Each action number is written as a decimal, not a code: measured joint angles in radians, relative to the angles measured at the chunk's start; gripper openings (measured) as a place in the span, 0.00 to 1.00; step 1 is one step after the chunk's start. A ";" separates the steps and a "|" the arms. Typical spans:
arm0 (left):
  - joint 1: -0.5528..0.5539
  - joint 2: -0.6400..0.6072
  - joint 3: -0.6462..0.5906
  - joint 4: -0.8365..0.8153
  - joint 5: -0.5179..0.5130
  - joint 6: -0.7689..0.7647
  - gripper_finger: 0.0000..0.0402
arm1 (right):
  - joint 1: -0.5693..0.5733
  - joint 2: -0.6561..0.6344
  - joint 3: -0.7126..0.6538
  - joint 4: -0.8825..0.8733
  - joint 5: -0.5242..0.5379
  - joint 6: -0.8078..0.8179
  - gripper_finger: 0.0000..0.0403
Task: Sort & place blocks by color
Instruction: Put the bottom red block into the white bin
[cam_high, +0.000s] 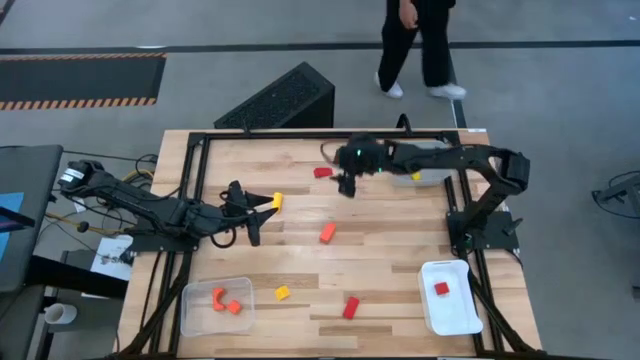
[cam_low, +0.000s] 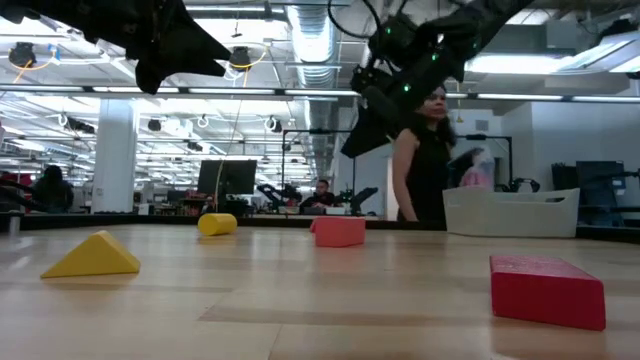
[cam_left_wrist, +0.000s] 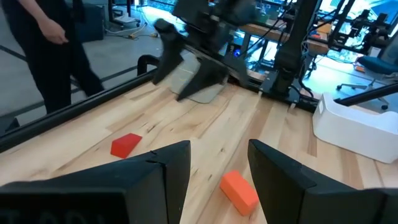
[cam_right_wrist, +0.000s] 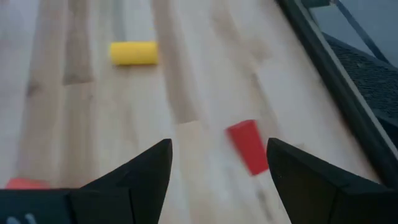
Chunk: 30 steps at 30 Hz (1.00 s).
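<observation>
Loose blocks lie on the wooden table: a red block (cam_high: 322, 172) (cam_right_wrist: 249, 146), a yellow cylinder (cam_high: 277, 200) (cam_right_wrist: 134, 53), an orange block (cam_high: 327, 233) (cam_left_wrist: 239, 190), a yellow wedge (cam_high: 283, 293) (cam_low: 92, 256) and a red bar (cam_high: 351, 307) (cam_low: 547, 290). My left gripper (cam_high: 258, 220) (cam_left_wrist: 217, 168) is partly open above the table, left of the orange block. My right gripper (cam_high: 347, 185) (cam_right_wrist: 217, 168) is open and raised just right of the far red block. Two orange blocks (cam_high: 226, 301) lie in the near-left tray, one red block (cam_high: 441, 289) in the near-right tray.
A clear tray (cam_high: 195, 318) sits near the left corner and a white tray (cam_high: 455, 315) near the right corner. A third tray (cam_high: 432, 180) (cam_low: 510, 212) with a yellow piece (cam_high: 415, 177) lies under my right arm. A person (cam_high: 420, 45) walks beyond the far edge.
</observation>
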 joint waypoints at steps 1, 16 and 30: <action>0.000 0.000 0.000 0.000 0.000 0.000 0.37 | -0.020 0.014 0.000 0.011 -0.015 -0.013 0.71; 0.000 0.000 0.000 -0.001 0.000 0.000 0.37 | -0.110 0.292 0.151 0.038 -0.174 -0.115 0.71; -0.001 0.000 0.000 -0.032 0.025 -0.016 0.37 | -0.111 0.436 0.457 -0.292 -0.113 -0.269 0.71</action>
